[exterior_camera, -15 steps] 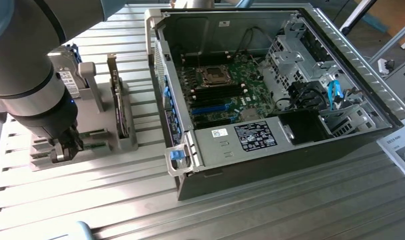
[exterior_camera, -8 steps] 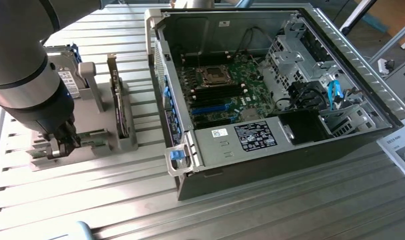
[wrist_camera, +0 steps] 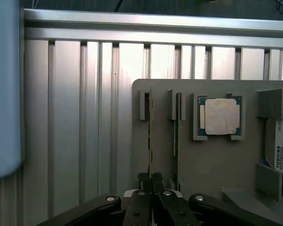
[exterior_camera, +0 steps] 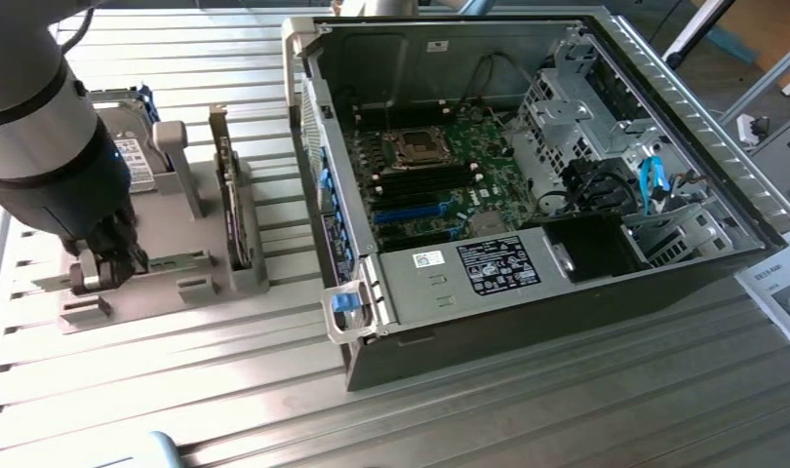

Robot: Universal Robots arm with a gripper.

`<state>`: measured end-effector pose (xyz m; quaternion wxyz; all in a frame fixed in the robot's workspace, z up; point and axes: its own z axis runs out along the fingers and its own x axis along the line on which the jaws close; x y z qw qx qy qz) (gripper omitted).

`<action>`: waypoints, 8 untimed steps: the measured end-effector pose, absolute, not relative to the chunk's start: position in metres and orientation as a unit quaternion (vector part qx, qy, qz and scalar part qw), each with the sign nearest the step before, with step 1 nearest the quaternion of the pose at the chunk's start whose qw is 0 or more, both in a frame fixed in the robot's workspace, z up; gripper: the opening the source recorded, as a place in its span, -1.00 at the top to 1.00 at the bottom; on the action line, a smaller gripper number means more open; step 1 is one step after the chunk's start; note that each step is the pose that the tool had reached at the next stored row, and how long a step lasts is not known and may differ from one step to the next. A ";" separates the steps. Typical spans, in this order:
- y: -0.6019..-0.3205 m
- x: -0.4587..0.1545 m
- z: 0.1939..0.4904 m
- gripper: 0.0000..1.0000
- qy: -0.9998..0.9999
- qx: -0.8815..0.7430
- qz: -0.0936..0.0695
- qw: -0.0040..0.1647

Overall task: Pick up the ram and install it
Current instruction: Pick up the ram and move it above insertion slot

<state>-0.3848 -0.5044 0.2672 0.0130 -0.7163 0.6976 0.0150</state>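
My hand (wrist_camera: 150,178) was all but shut, its tips pinching the upper edge of the ram (wrist_camera: 150,136), which hung on edge above the grey holder (wrist_camera: 217,165) at the exterior view's left; I judged the stick light, stiff and brittle, best gripped mid-length across its flat faces, clear of the contacts; near it lay a processor chip (wrist_camera: 220,116); a drive label (wrist_camera: 282,141) read TOSHIBA; stickers inside the open computer case (exterior_camera: 526,336) were unreadable.
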 end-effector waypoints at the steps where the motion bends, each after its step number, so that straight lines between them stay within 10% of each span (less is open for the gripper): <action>1: -0.504 -0.385 0.273 0.75 0.698 -0.716 0.015 0.013; 8: -0.504 -0.385 0.308 0.75 0.698 -0.716 0.015 0.013</action>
